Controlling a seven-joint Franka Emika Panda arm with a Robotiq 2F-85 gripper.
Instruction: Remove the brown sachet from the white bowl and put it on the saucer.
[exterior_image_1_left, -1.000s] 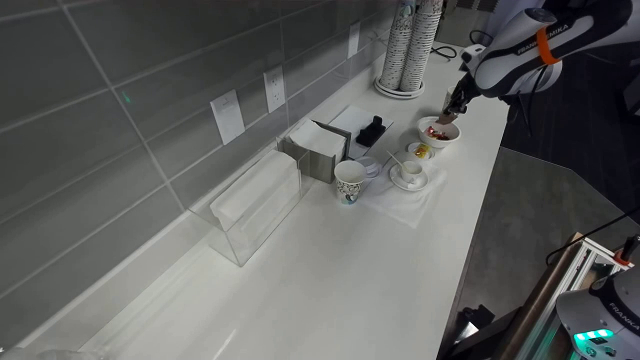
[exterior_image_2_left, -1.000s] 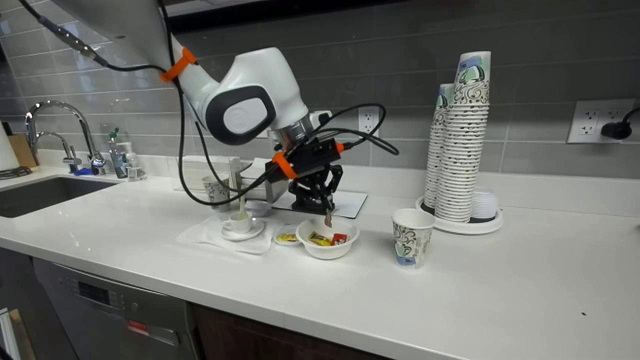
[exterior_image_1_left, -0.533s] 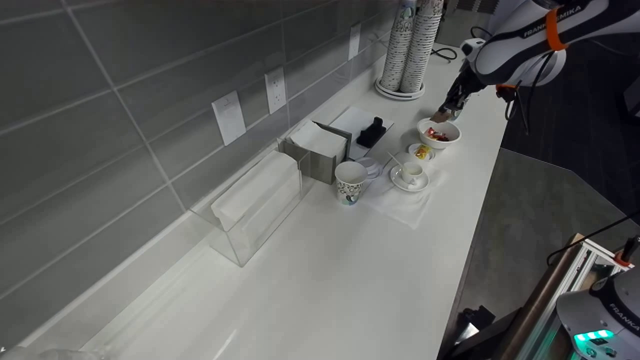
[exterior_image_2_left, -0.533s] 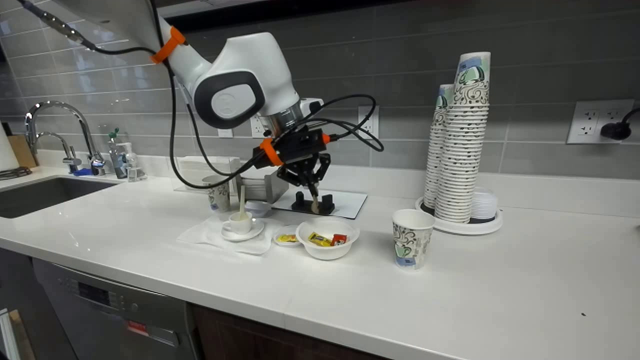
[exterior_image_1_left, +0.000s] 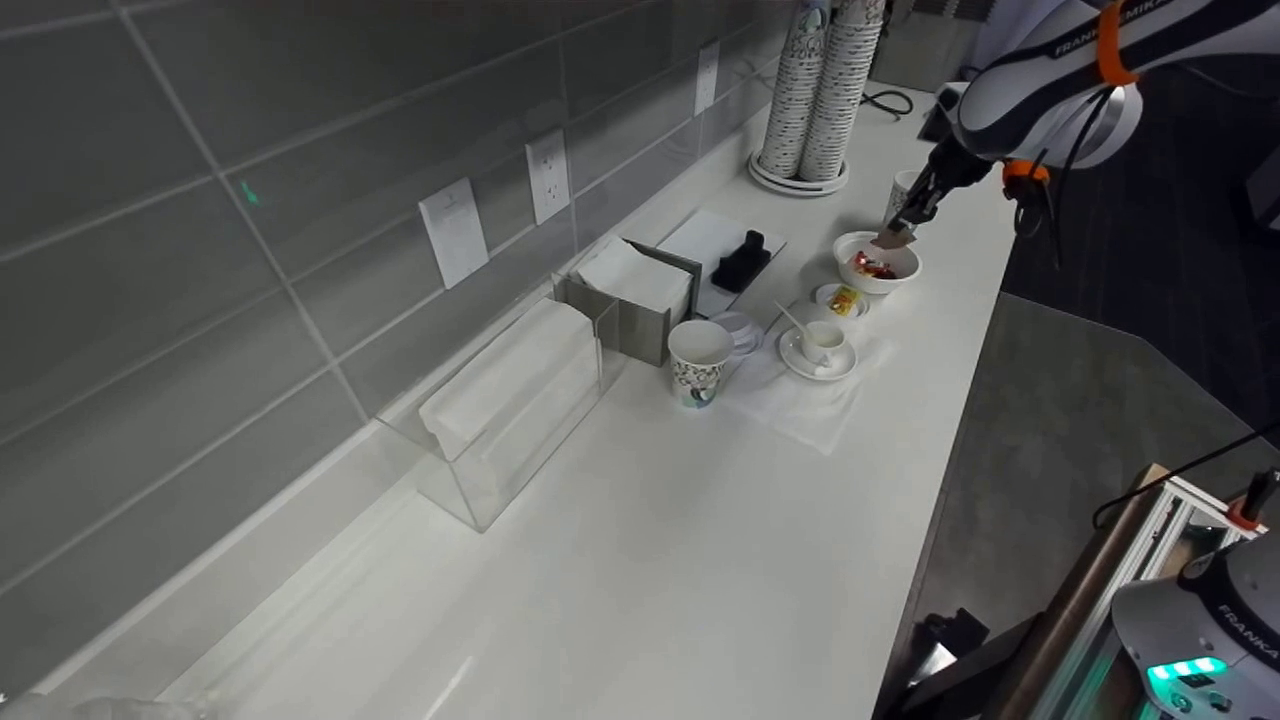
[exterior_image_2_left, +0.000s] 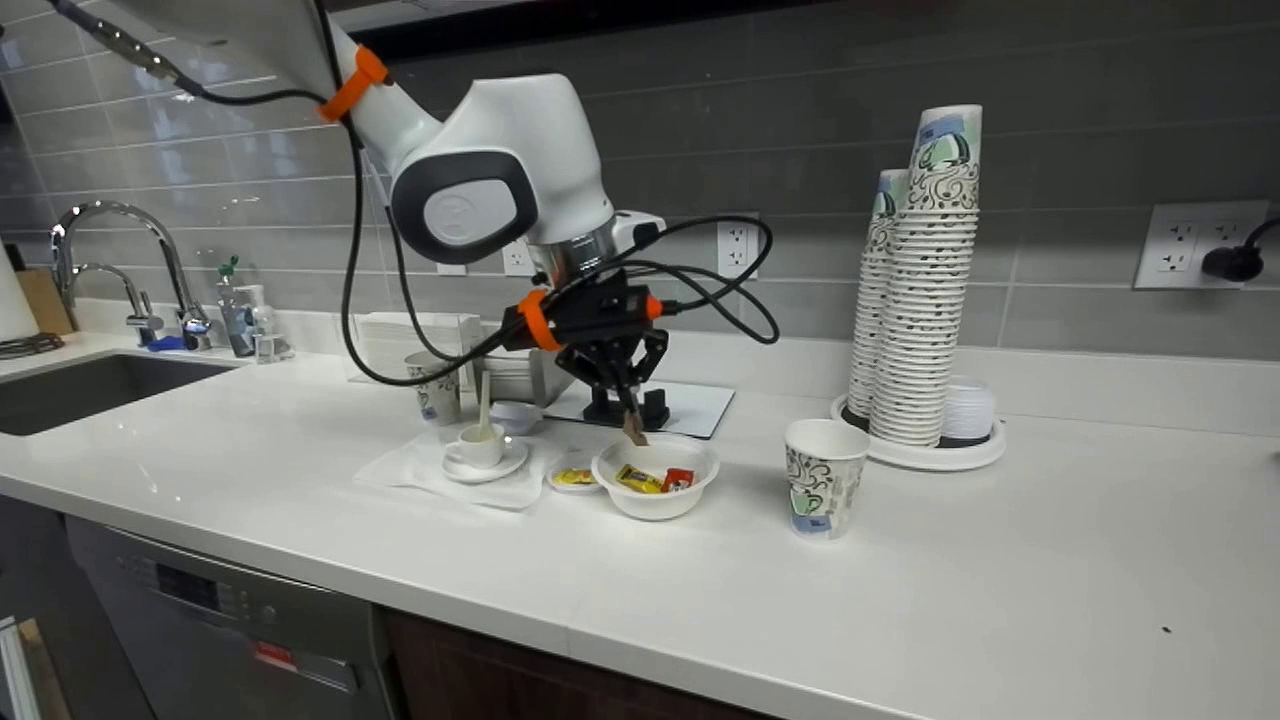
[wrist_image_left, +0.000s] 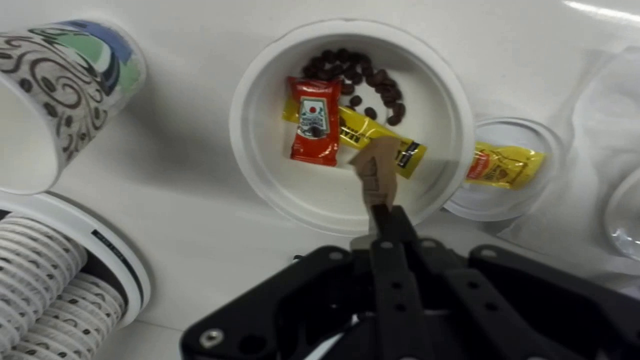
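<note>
The brown sachet (wrist_image_left: 378, 172) is pinched at one end between the fingertips of my shut gripper (wrist_image_left: 392, 220) and hangs down. In both exterior views the sachet (exterior_image_1_left: 892, 238) (exterior_image_2_left: 634, 430) is at the bowl's wall-side rim; I cannot tell if it touches. The white bowl (exterior_image_2_left: 650, 505) holds a red packet (wrist_image_left: 316, 125), a yellow packet (wrist_image_left: 360, 127) and dark beans (wrist_image_left: 385, 90). A small shallow white dish (wrist_image_left: 477, 207) with another yellow packet (wrist_image_left: 505, 165) sits beside the bowl. A saucer (exterior_image_1_left: 800, 370) bears a small white cup. I cannot tell which dish is the task's saucer.
A patterned paper cup (exterior_image_2_left: 826, 480) stands near the bowl, and tall cup stacks (exterior_image_2_left: 925, 320) stand further back. A black object (exterior_image_1_left: 742, 262), a napkin holder (exterior_image_1_left: 640, 330) and another paper cup (exterior_image_1_left: 698, 370) stand along the wall side. A stick (exterior_image_2_left: 485, 400) leans in the white cup.
The gripper with the sachet has moved only a little and is still at the bowl. In the last half second it has come down slightly. The bowl and dishes have not moved.
</note>
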